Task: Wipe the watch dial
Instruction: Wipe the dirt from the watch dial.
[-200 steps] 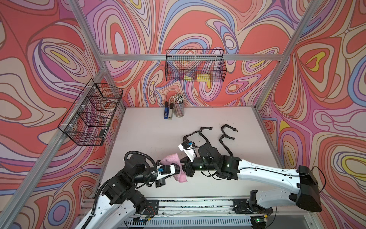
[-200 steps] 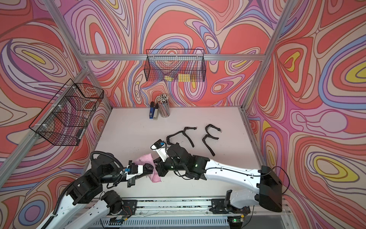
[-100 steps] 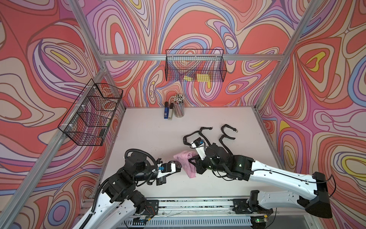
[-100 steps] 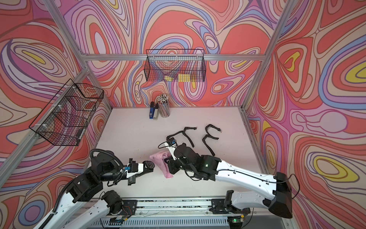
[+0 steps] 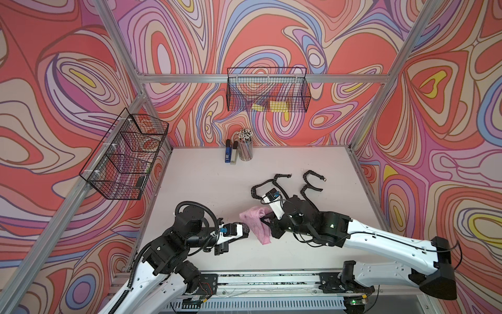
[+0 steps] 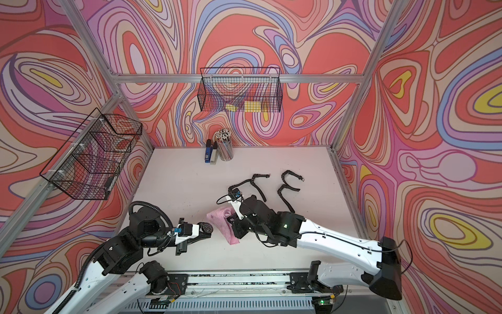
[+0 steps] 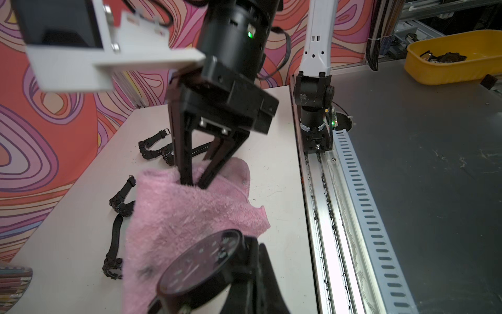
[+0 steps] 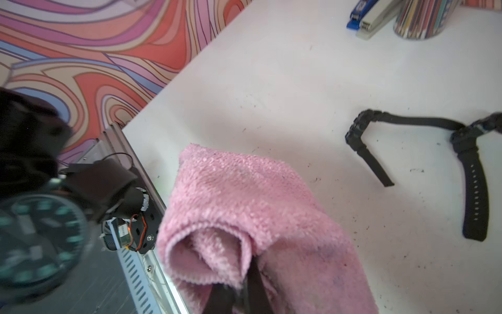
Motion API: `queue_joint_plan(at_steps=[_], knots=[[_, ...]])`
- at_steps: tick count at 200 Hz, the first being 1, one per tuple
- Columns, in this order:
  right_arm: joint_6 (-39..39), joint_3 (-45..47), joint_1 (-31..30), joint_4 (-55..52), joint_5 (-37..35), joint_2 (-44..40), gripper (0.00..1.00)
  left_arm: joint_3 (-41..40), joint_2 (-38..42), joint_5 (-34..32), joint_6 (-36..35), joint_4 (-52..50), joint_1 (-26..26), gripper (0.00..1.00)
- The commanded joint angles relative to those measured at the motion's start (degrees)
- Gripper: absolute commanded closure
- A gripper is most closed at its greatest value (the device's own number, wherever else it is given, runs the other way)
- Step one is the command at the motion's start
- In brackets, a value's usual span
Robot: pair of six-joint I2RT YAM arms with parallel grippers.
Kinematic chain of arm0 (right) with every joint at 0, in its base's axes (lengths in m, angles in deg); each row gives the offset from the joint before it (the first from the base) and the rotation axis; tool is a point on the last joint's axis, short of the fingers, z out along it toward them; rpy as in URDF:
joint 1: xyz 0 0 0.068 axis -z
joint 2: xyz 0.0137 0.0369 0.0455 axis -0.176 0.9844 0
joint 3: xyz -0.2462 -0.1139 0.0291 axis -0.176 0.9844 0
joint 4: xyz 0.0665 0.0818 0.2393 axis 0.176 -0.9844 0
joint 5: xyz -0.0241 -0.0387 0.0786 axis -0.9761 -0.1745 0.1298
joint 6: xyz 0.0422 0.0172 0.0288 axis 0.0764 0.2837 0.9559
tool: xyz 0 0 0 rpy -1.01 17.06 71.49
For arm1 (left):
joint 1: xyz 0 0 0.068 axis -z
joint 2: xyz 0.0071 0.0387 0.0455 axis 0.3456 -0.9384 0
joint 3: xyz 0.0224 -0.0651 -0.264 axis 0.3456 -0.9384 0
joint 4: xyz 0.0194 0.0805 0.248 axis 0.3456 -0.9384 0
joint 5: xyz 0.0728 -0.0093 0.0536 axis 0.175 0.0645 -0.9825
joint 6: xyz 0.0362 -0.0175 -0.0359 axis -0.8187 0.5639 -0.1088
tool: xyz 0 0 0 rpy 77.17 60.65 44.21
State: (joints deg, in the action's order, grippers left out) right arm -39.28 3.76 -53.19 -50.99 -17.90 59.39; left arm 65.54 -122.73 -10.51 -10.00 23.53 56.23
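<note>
- the watch (image 6: 207, 227) is clamped in the tips of the left pincer (image 6: 204, 231), lifted clear of the tabletop (image 5: 203, 185), with its dark dial turned towards the right pincer.
- the right pincer (image 7: 194, 185) is closed tight on a bunched fold of the pink cloth (image 5: 256, 221); the rest of the cloth droops below its tips.
- the cloth hangs just beside the dial. from where i stand a thin gap shows between them, so they look apart rather than touching.
- the watch looks small, light and rigid. i'd guess the smooth glass face would be slippery and easy to mark, so the safe hold is on the case rim or strap lug, as the left pincer seems to have it, leaving the face bare.
- the cloth looks soft, fluffy and limp. it'll fold wherever it's pushed, so a pinch on a thick bunch near its upper edge suits it, with the loose pad free to drag across the dial.
- a second ago the cloth was pressed up against the left pincer's tips, covering the watch. since then the right pincer has drawn back towards its own side and taken the cloth with it, and the dial now shows uncovered.
- the left pincer has barely shifted, and the loose black straps (image 8: 474, 190) beyond the right pincer lie where they were.
</note>
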Motion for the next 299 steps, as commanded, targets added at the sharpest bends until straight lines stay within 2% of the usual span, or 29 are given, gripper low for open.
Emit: queue_joint_plan(at_steps=[1,15,58,95,119,140,173,209,256,299], knots=[[-2.84,-3.81,-0.02,3.50,5.51,-1.26,1.00,1.82,-1.77,1.95,-0.98,-1.30,-0.15,1.00],[-2.67,-4.25,-0.41,5.27,9.66,0.28,1.00,1.92,-2.19,1.49,-1.01,-0.34,-0.15,1.00],[-1.37,-2.29,-4.08,12.08,14.90,4.44,1.00,2.45,-1.91,0.00,-1.02,-0.24,-0.15,1.00],[3.85,4.63,-4.08,20.81,19.19,5.27,1.00,2.93,0.75,-2.17,-0.52,1.21,-0.15,1.00],[5.36,6.09,-4.08,21.25,15.79,6.85,1.00,3.07,0.90,-1.28,0.27,2.47,-0.15,1.00],[4.18,3.04,-3.93,17.97,11.97,9.89,1.00,3.34,-0.57,1.22,0.76,2.04,-0.15,1.00],[4.19,0.86,-2.51,18.22,9.96,12.14,1.00,2.62,0.24,0.69,0.49,3.33,-0.15,1.00],[4.62,1.06,-2.85,18.32,13.63,9.63,1.00,3.24,1.28,-2.31,-0.52,0.71,-0.19,1.00],[3.29,-0.25,-7.54,13.52,8.88,3.96,1.00,2.63,1.51,-2.80,0.23,0.68,-0.11,1.00],[3.56,-1.25,-10.07,12.88,9.27,5.01,1.00,2.88,0.97,-3.52,-0.29,0.48,-0.15,1.00]])
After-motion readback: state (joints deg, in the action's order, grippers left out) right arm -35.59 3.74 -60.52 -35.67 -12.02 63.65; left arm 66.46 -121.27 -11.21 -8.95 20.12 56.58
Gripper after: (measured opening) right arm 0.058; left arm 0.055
